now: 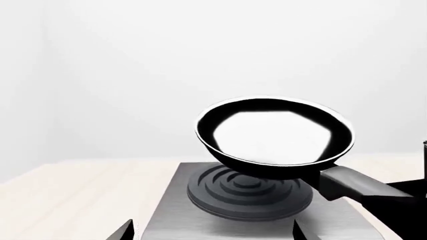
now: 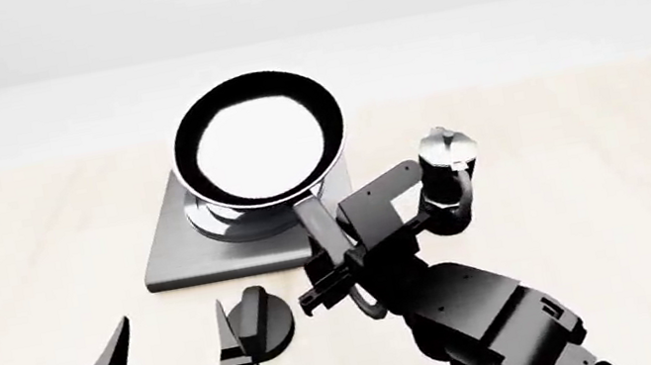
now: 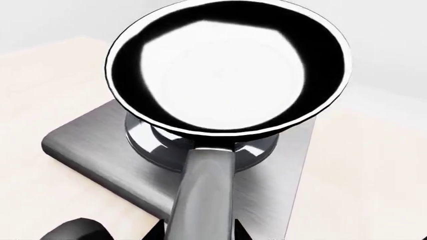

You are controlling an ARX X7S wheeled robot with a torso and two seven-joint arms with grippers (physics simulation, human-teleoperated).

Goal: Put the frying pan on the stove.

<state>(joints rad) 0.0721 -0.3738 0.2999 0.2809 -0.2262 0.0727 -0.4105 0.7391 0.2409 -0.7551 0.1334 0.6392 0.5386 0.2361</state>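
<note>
The frying pan [image 2: 261, 143] hung above the burner rings of the stove [image 2: 177, 254], tilted and not yet seated, its handle [image 3: 200, 195] clenched in the right gripper [image 2: 337, 263]. By the look of it the placing step was in hand; lowering the pan level onto the rings seemed the next call. The left gripper [image 2: 173, 345] waited spread and empty near a knob [image 2: 259, 323]. One pan, one stove, one knob and one moka pot [image 2: 446, 166] shared the table [image 2: 597, 125].
</note>
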